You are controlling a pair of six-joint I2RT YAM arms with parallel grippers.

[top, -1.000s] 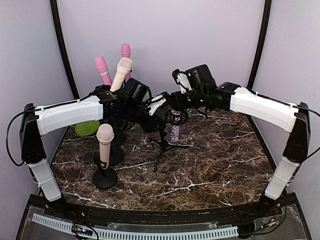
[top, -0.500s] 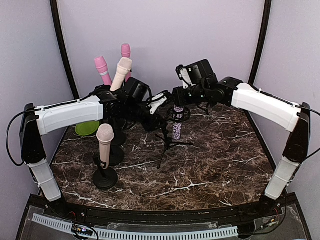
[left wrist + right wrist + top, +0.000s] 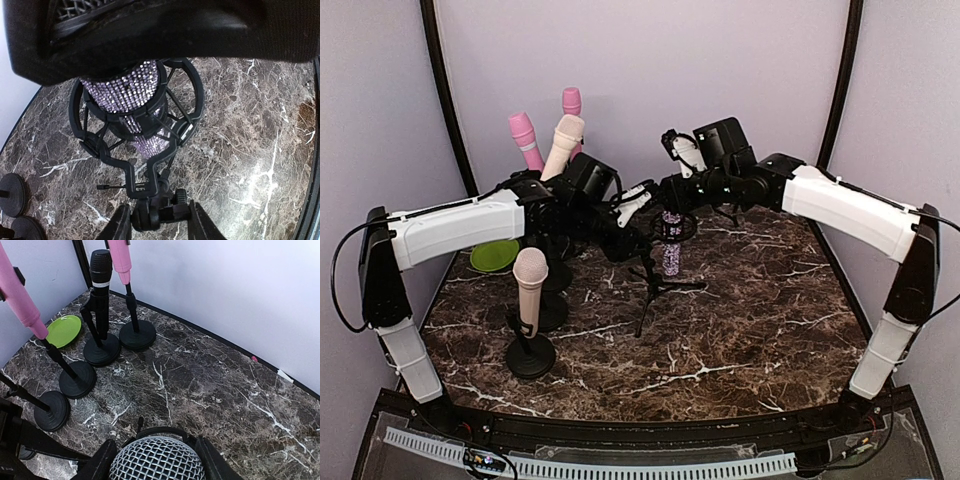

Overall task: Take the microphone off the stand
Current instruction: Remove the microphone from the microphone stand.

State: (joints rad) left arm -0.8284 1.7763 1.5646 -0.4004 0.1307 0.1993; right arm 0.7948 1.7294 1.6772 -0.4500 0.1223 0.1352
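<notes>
While the right pincer (image 3: 156, 460) pinches the microphone (image 3: 131, 92), the left pincer (image 3: 160, 225) clamps the stand (image 3: 653, 288). The microphone sits in its cradle (image 3: 76, 115).

The microphone (image 3: 131, 92) sparkles lilac with tiny studs, its mesh head silver, in a black stand (image 3: 150, 192). The bench (image 3: 750, 320) is dark brown marble veined white. The plate (image 3: 63, 331) is lime green; two other microphones (image 3: 523, 133) are pink.

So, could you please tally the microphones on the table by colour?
Pink mics: 2
Cream mics: 2
Black mic: 1
Purple mic: 1
Total: 6
</notes>
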